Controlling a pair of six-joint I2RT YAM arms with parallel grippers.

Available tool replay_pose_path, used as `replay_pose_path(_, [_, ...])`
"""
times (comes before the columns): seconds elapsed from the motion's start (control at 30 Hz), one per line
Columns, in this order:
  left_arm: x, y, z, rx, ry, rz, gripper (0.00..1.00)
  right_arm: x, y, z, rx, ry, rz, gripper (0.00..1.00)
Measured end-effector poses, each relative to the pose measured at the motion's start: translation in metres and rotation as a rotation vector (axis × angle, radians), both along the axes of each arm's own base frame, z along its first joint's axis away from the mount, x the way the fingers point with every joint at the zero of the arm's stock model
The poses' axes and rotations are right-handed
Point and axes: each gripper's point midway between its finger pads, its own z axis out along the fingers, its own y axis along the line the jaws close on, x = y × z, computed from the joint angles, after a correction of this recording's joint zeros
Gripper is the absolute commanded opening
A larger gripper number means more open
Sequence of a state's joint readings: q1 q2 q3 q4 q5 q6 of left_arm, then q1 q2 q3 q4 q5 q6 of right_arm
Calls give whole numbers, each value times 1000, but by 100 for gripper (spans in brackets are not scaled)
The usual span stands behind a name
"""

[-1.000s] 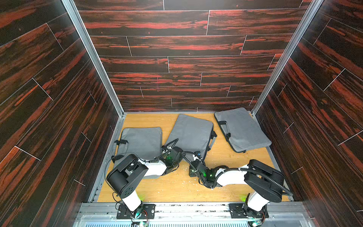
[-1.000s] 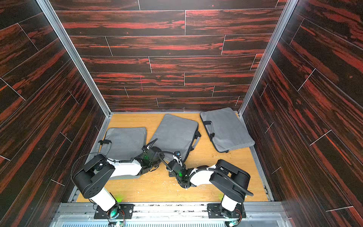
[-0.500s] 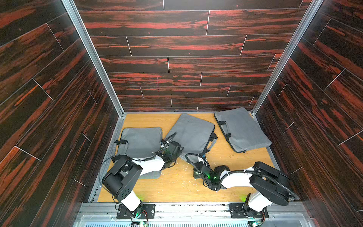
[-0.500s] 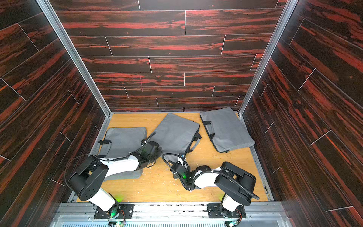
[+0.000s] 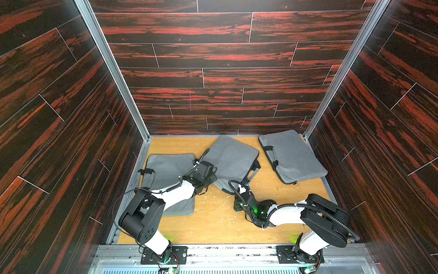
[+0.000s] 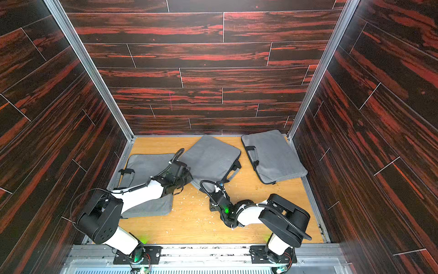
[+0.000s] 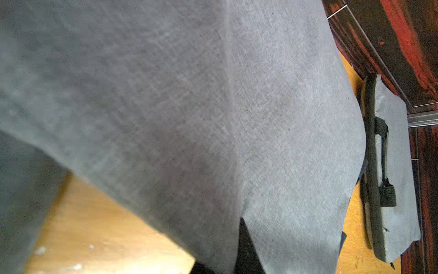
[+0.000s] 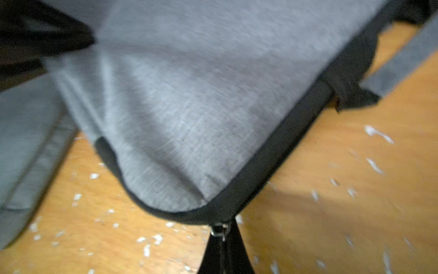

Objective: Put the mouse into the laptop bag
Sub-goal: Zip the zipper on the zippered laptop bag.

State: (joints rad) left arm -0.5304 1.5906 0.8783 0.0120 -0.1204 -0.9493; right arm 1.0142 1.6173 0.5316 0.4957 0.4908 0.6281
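Right wrist view: laptop bag point(image 8: 189, 106) corner points at end effector point(image 8: 225, 239).

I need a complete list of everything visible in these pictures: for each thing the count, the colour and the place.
laptop bags: three, grey with black trim, on the floor: left bag, middle bag, right bag
zipper pull: one, metal, at the middle bag's near corner
flecks: many, white, scattered on the floor
floor: one, light wood
walls: three, dark red-black wood pattern, around the floor
frame posts: two, silver, back corners
mouse: none in view
left arm: white and black, over the left bag; left gripper at the middle bag's edge, opening hidden
right arm: white and black; right gripper shut on the zipper pull
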Motion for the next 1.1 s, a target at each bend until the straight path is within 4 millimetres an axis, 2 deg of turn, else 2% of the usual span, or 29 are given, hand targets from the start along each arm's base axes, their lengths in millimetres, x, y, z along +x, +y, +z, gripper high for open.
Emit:
replay_pose_path(0.03, [0, 2, 1, 5, -2, 2, 29, 1, 3, 2, 0, -7, 11, 0])
replay_pose_path(0.13, [1, 10, 7, 24, -25, 17, 53, 7, 18, 12, 8, -31, 46, 0])
replay_pose_path(0.2, [0, 15, 13, 31, -42, 27, 83, 12, 31, 19, 19, -45, 68, 0])
replay_pose_path(0.23, [-1, 16, 16, 27, -50, 28, 90, 14, 36, 22, 26, -48, 78, 0])
replay_pose_path(0.3, [-2, 16, 27, -1, -70, 38, 99, 16, 46, 26, 38, -51, 100, 0])
replay_pose_path(0.37, [-5, 16, 36, -44, -91, 53, 100, 17, 52, 28, 48, -49, 117, 0])
replay_pose_path(0.47, [-18, 19, 36, -121, -99, 80, 100, 18, 58, 34, 64, -51, 131, 0])
replay_pose_path(0.67, [-43, 22, 4, -250, -26, 145, 100, 16, 62, 36, 75, -48, 146, 0])
replay_pose_path(0.73, [-47, 19, -1, -287, -14, 157, 100, 16, 63, 36, 76, -47, 148, 0])
replay_pose_path(1.0, [-47, -20, -12, -402, 14, 108, 99, 5, 72, 38, 78, -48, 179, 0])
replay_pose_path(1.1, [-49, -33, -16, -418, 26, 85, 85, 1, 75, 38, 79, -47, 191, 0])
